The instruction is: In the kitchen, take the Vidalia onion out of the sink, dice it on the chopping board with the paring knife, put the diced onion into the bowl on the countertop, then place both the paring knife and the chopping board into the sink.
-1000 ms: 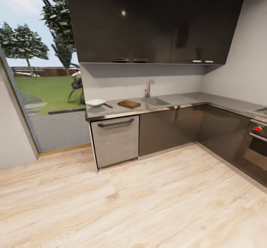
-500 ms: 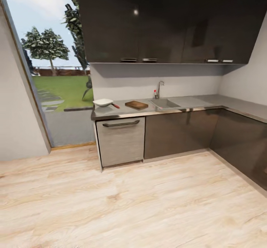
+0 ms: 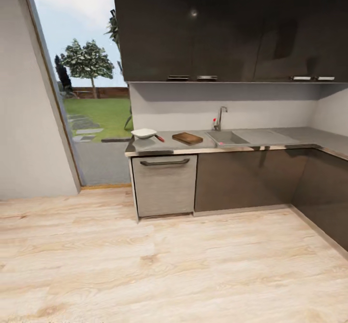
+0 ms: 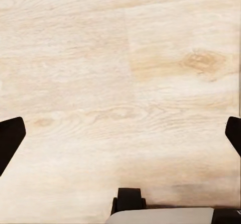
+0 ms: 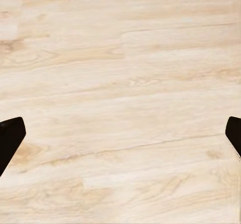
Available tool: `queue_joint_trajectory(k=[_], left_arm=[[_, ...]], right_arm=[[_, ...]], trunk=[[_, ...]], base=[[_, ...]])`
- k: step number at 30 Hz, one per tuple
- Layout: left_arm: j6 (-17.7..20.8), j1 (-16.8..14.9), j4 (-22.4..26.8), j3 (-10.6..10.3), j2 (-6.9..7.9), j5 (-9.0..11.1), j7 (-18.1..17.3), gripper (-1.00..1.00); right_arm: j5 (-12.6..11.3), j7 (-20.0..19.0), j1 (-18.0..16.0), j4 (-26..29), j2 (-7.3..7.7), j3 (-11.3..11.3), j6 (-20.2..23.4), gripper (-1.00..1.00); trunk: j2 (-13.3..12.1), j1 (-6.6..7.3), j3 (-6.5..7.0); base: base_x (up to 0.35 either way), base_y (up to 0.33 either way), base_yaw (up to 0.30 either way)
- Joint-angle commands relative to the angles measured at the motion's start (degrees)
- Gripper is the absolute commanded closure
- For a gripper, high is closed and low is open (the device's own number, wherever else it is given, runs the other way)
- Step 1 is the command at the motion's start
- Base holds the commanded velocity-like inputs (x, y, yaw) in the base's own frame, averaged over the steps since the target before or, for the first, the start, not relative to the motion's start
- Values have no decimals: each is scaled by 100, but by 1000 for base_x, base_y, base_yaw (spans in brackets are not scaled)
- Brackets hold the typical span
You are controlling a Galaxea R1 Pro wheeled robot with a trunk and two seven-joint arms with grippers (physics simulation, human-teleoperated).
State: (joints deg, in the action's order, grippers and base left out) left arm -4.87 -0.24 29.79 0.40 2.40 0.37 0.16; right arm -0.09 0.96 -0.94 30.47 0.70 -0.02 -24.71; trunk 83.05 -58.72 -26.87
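Observation:
Across the room the grey countertop (image 3: 270, 142) carries the white bowl (image 3: 144, 133), the red-handled paring knife (image 3: 159, 138) just right of it, and the brown chopping board (image 3: 187, 138). The sink (image 3: 227, 137) with its chrome tap (image 3: 220, 118) lies right of the board; the onion is hidden inside it. My left gripper (image 4: 120, 136) is open, its dark fingertips (image 4: 10, 138) wide apart over bare wooden floor. The right gripper (image 5: 120, 136) is open in the same way, fingertips (image 5: 10, 136) spread above the floor planks.
Light wood floor (image 3: 169, 265) stretches between me and the dark cabinets (image 3: 251, 180). A steel dishwasher front (image 3: 165, 184) sits under the bowl. Dark wall cupboards (image 3: 232, 28) hang above. A tall window (image 3: 87, 86) onto a garden is at the left; the counter turns a corner at the right.
The whole head view has shifted right, so the camera has turned left; the counter things keep their places. The oven at the right edge has left the picture.

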Motion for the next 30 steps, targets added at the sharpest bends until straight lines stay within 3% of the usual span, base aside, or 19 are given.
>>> queue_joint_trajectory(k=[1, 17, 30], left_arm=[[-14, -2, 0, 4, -1, 2, 2, -100], [-14, -2, -3, 4, 1, 6, 2, -100], [-14, -2, -51, 4, -2, 1, 2, -100]], right_arm=[[0, 10, -2, -3, 1, 2, -16, -100], [0, 10, -2, 0, 1, 4, -16, -100], [0, 7, -2, 2, 5, 7, -16, -100]], trunk=[[3, -1, -6], [3, -1, -6], [3, -1, -6]], base=[[110, -319, 248], [111, -319, 236], [149, -308, 18]])
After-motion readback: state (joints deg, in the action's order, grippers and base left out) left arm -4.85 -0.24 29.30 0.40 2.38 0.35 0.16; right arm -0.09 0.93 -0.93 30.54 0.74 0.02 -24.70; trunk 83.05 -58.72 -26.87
